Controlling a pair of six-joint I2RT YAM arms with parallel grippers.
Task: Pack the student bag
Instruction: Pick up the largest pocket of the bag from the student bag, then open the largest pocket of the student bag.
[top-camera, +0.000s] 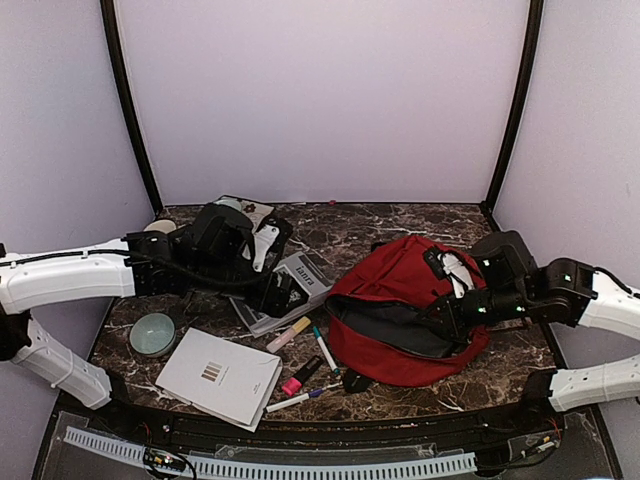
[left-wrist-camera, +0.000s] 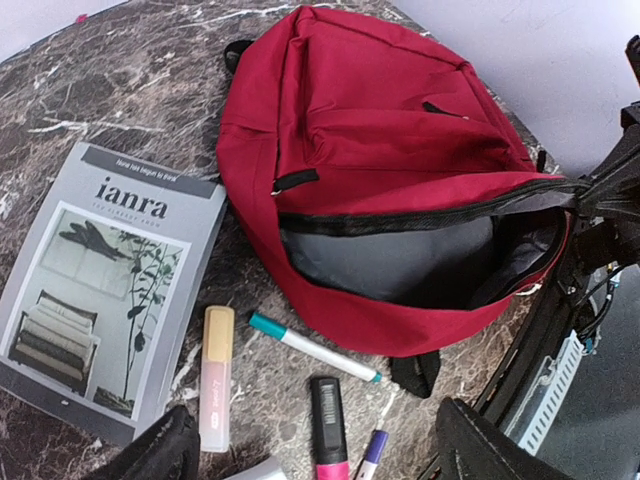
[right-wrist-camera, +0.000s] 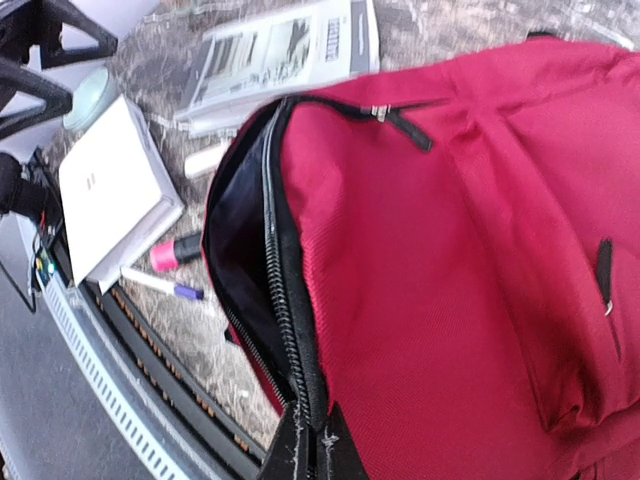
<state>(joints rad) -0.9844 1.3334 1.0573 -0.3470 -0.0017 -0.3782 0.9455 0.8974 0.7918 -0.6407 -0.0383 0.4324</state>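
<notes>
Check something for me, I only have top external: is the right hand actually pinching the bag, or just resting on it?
Observer: Pinching. The right wrist view shows the right hand shut on the zip edge at the open mouth of the student bag.
Operator: Left hand holding anything?
Observer: No. The left wrist view shows the left hand empty, fingers spread. The teal pen lies on the table just ahead of it.

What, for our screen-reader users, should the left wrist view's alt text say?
A large red fabric backpack lies unzipped on a dark marbled table, grey lining showing, the right gripper pinching its zip rim. Beside it lie a grey magazine, a teal-capped white pen, a yellow-pink stick and a black-pink marker.
</notes>
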